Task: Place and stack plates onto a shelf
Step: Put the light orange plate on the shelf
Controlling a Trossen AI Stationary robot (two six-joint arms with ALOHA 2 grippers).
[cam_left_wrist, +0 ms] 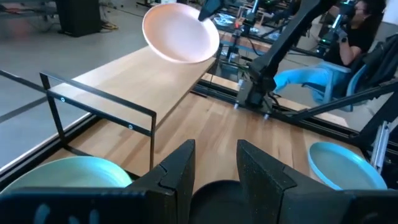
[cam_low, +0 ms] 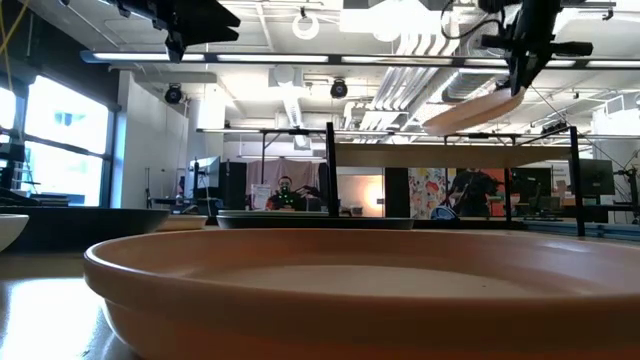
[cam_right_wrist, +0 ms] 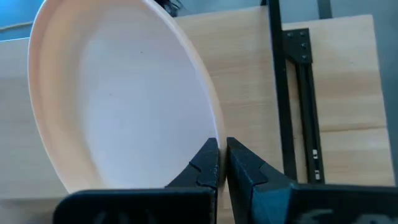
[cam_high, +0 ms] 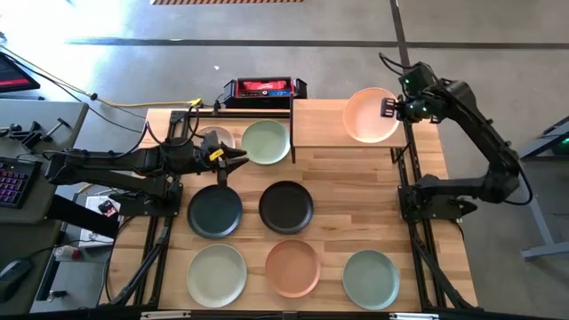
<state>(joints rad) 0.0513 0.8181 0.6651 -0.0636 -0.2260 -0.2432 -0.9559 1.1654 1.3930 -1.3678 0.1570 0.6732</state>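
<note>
Our right hand [cam_right_wrist: 222, 163] pinches the peach plate [cam_high: 372, 116] by its rim, tilted above the shelf [cam_high: 324, 124]. It looks stiff, light and slick, so edge grips suit. Our left hand [cam_left_wrist: 214, 163] hovers, fingers apart, empty.

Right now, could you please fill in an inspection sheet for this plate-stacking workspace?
Surface: light-wood slatted tabletop on a dark frame.
Job's things: raised light-wood shelf; round peach plate held tilted above it; pale green, dark teal, black, sage, terracotta and grey-green plates on the table.
Clutter: red-and-black box at the far edge.
Grippers: right claw shut on the peach plate's rim; left claw open above the table, holding nothing.
Cables: yellow cable near the left arm.
Surroundings: a seated person; keyboard.
</note>
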